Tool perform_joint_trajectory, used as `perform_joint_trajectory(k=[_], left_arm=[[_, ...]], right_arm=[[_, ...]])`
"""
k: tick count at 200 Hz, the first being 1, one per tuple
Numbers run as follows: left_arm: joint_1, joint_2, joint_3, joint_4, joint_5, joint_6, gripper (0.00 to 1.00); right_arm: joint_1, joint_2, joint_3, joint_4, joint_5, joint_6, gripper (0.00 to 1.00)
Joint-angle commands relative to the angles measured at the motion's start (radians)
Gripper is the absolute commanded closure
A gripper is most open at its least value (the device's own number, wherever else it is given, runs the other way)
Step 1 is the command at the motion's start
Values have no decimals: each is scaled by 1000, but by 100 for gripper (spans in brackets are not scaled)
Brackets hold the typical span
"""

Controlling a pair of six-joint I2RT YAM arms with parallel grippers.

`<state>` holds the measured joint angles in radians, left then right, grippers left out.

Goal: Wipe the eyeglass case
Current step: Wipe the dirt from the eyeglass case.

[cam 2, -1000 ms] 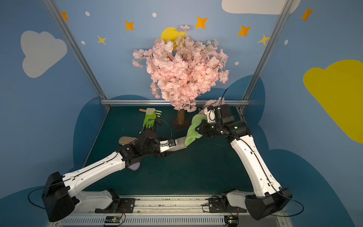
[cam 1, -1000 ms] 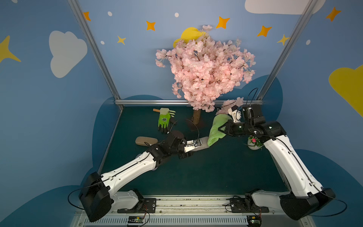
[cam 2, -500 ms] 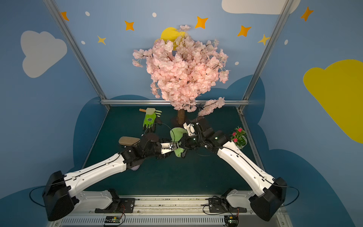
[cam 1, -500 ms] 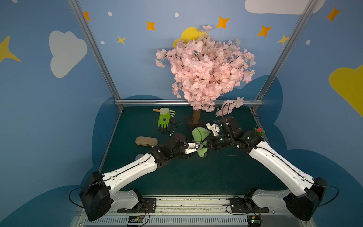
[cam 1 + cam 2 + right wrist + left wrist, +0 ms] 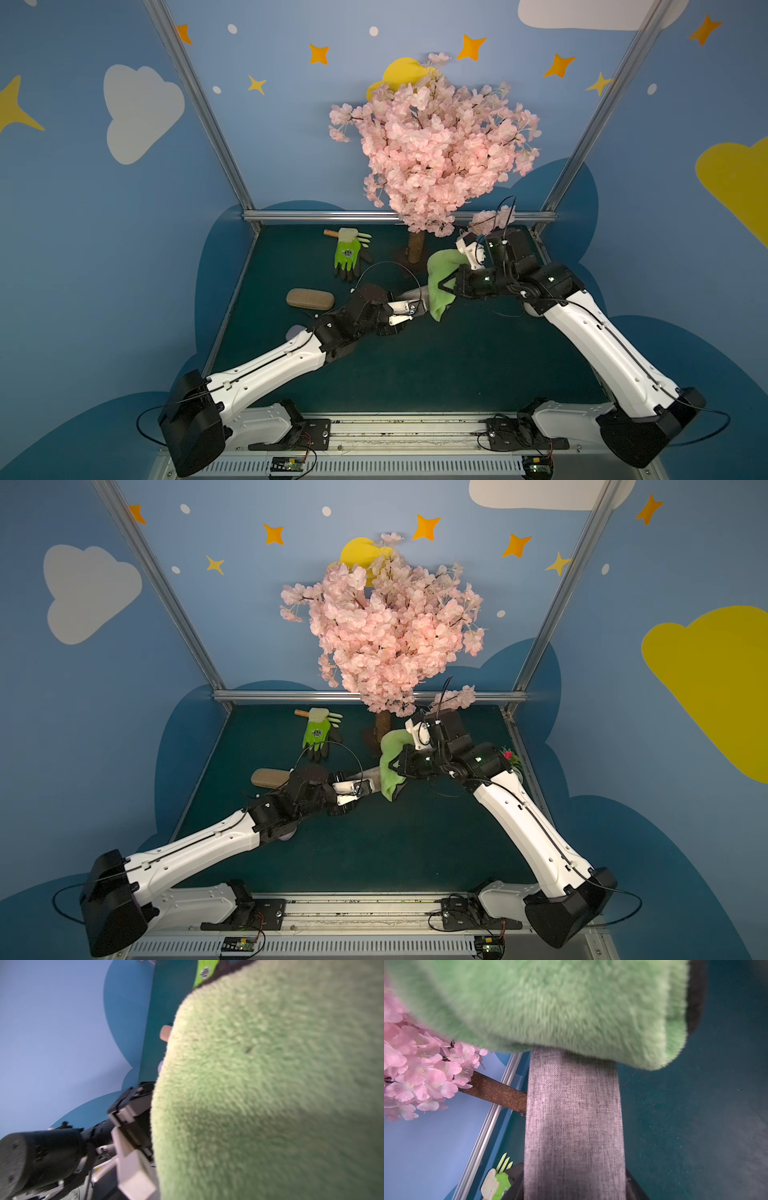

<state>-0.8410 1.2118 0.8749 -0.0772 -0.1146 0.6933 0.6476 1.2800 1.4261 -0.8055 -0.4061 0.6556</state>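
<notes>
The grey case point(image 5: 415, 292) is held clear of the table by the left gripper point(image 5: 405, 314), whose jaws are closed on its near end. The free end points toward 2 o'clock in both top views. That end is covered by the green cloth point(image 5: 441, 282), which is pinched tight in the right gripper point(image 5: 448, 286). In the left wrist view the cloth point(image 5: 550, 1005) is seen lying across the case point(image 5: 574, 1126), in contact with it.

Several slips are judged possible. Since the case is gripped at one end only, hard pressure at the far end could lever it round in the jaws — or out of them. The cloth is held by a small fold, so it could be dragged loose during a stroke. Blossoms of the tree point(image 5: 432, 141) hang at 12 o'clock just beside the right wrist, where a cable might be snagged. The stretch under the left jaws cannot be reached and may be left unwiped.
</notes>
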Motion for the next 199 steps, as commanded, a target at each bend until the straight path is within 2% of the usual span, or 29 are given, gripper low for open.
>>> perform_joint_trajectory(k=[1, 26, 49, 65, 79, 92, 100, 118, 131, 139, 160, 177, 199], left_arm=[[-4, 8, 39, 41, 18, -34, 96], [-4, -4, 50, 61, 29, -81, 97], [-3, -37, 48, 71, 38, -103, 97], [-2, -57, 39, 74, 33, -113, 97], [-1, -69, 27, 76, 38, -118, 97], [0, -69, 21, 68, 40, -120, 97], [0, -65, 20, 60, 41, -121, 97], [2, -47, 18, 49, 41, -129, 97], [2, -38, 16, 53, 44, -138, 97], [3, -34, 17, 55, 47, -143, 97], [2, -31, 29, 67, 46, -157, 97], [3, -37, 40, 67, 41, -170, 97], [11, -58, 44, 62, 53, -204, 97]], right_arm=[[105, 26, -102, 192, -112, 171, 100], [117, 75, -241, 405, -224, 321, 100], [32, 67, -272, 331, -214, 255, 100], [-64, 34, -221, 141, -115, 110, 100], [-129, 13, -137, -32, 55, -28, 100], [-138, 6, -44, -147, 201, -113, 100], [-130, 5, 0, -174, 228, -146, 100], [-78, 9, 67, -161, 169, -162, 100], [-18, 26, 83, -110, 87, -126, 100], [14, 43, 69, -58, 4, -69, 100], [59, 75, -76, 245, -209, 151, 100], [31, 102, -163, 358, -277, 229, 100], [-100, 71, -180, 222, -264, 142, 100]])
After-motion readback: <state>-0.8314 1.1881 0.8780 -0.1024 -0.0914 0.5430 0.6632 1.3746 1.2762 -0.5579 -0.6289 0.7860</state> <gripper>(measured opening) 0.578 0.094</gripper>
